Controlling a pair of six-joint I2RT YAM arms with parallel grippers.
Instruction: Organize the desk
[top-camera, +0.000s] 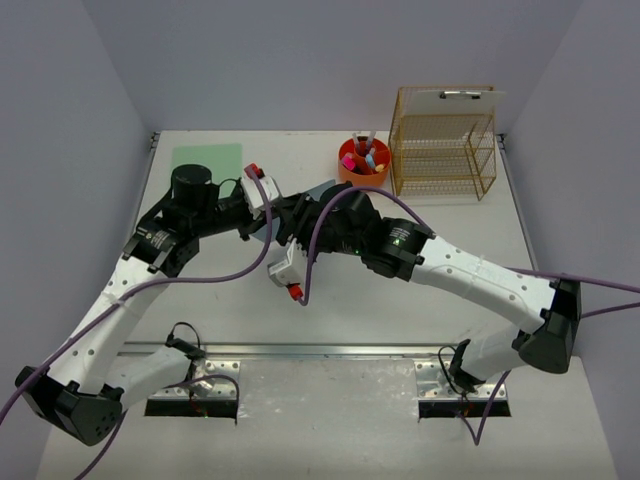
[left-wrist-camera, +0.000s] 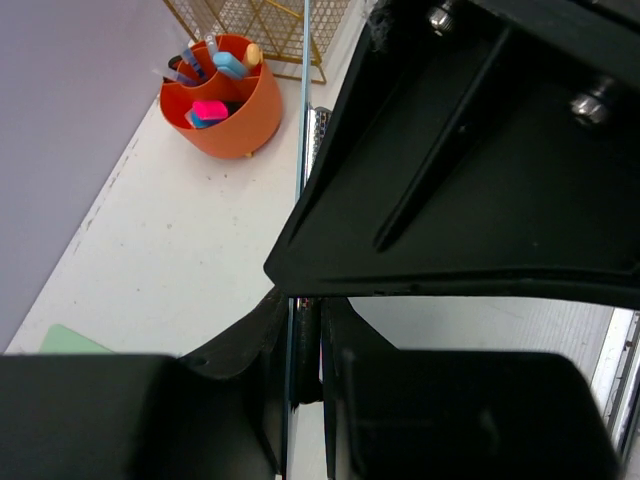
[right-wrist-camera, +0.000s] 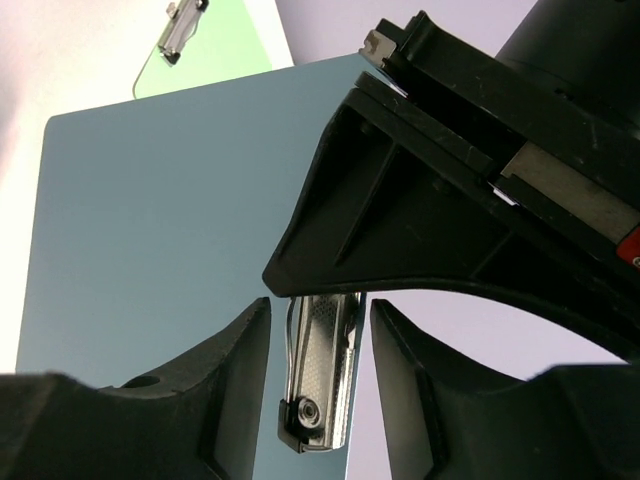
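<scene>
Over the middle of the white desk (top-camera: 400, 290) both arms meet at a blue clipboard (right-wrist-camera: 160, 230). My left gripper (left-wrist-camera: 305, 350) is shut on its thin edge, which the left wrist view shows as a blue line (left-wrist-camera: 303, 120). My right gripper (right-wrist-camera: 320, 340) is open. Its fingers straddle the board's metal clip (right-wrist-camera: 322, 370) with a gap on each side. From above, the left gripper (top-camera: 270, 200) and right gripper (top-camera: 300, 225) hide most of the board; a blue-grey corner (top-camera: 322, 190) shows.
A green clipboard (top-camera: 207, 158) lies at the back left. An orange organiser (top-camera: 363, 163) with pens and erasers stands at the back, next to a gold wire rack (top-camera: 443, 145) with a white clipboard (top-camera: 462, 97) on top. Lavender walls enclose the desk.
</scene>
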